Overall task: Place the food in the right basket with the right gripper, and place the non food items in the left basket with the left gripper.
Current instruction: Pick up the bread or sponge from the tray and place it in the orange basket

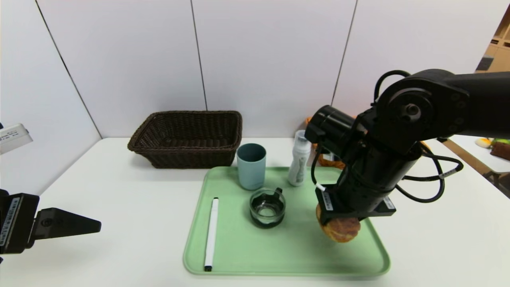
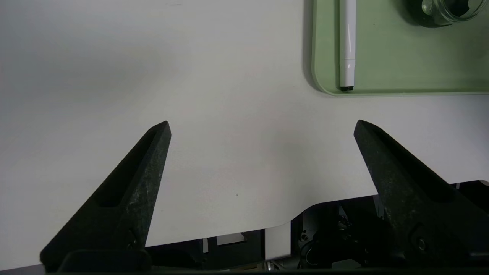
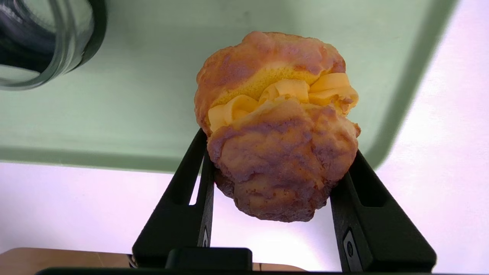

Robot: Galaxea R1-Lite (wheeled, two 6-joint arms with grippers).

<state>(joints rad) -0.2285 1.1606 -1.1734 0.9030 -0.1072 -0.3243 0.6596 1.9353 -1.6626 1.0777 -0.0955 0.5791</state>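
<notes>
Golden-brown cream-filled pastry bun (image 3: 279, 130) clamped in our right gripper (image 3: 273, 168) over green plastic tray (image 1: 247, 255); looks soft, crushable, we squeeze flanks lightly. Left gripper (image 2: 261, 130) wide open, empty.

The head view looks forward and down from above the table's near edge, taking in the whole green tray (image 1: 287, 251) with the white wall behind it. The left wrist view hangs above the near edge of the table, off the tray's near left corner (image 2: 324, 82), facing mostly down at the tabletop, with the white pen (image 2: 347, 46) on the tray in sight. The right wrist view hangs close above the tray's near right corner (image 3: 397, 126), looking down. All three views share the tray; the glass jar (image 1: 267, 207) shows in each.
</notes>
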